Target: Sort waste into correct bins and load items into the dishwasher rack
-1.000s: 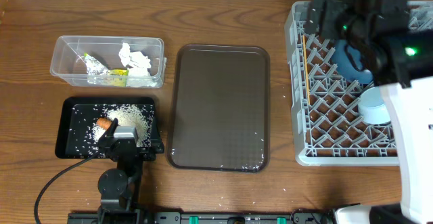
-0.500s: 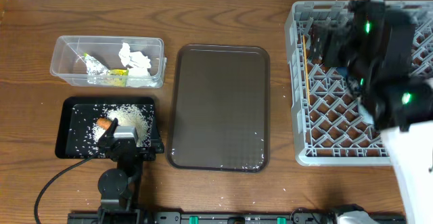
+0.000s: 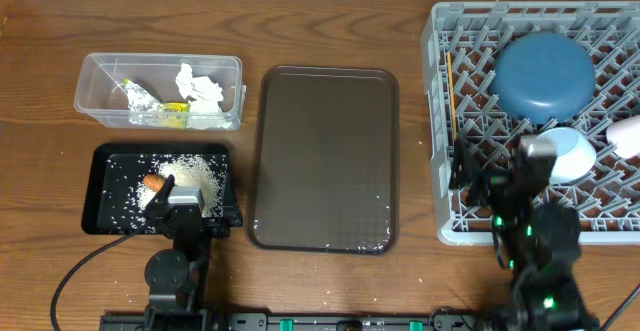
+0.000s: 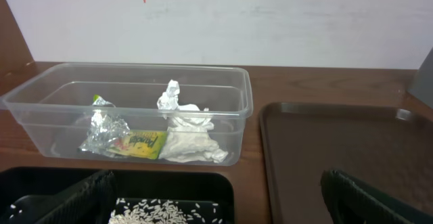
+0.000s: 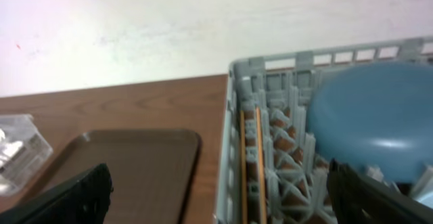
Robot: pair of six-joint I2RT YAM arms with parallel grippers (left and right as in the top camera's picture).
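Note:
The clear tub [image 3: 100,71] holds the foil wrapper [image 3: 140,99] and crumpled paper [image 3: 200,86]; the left wrist view also shows the tub [image 4: 40,109], wrapper [image 4: 108,130] and paper [image 4: 189,139]. The black tray [image 3: 95,186] holds rice [image 3: 195,174] and the carrot [image 3: 152,182]. My left gripper [image 3: 175,203] is open and empty over that tray, above rice [image 4: 162,212]. The grey rack [image 3: 437,121] holds the large blue bowl [image 3: 543,76], small light-blue bowl [image 3: 567,153], white cup [image 3: 625,136] and chopsticks [image 3: 451,96]. My right gripper [image 3: 487,176] is open and empty at the rack's front left.
The flat brown serving tray [image 3: 325,156] lies between the bins and the rack, with a few rice grains at its front edge. In the right wrist view the chopsticks [image 5: 250,163] lie along the rack's left wall [image 5: 233,116], beside the blue bowl [image 5: 372,122].
My right arm has pulled back from over the far part of the rack to its front left edge, uncovering the bowls and cup. The left arm has not moved.

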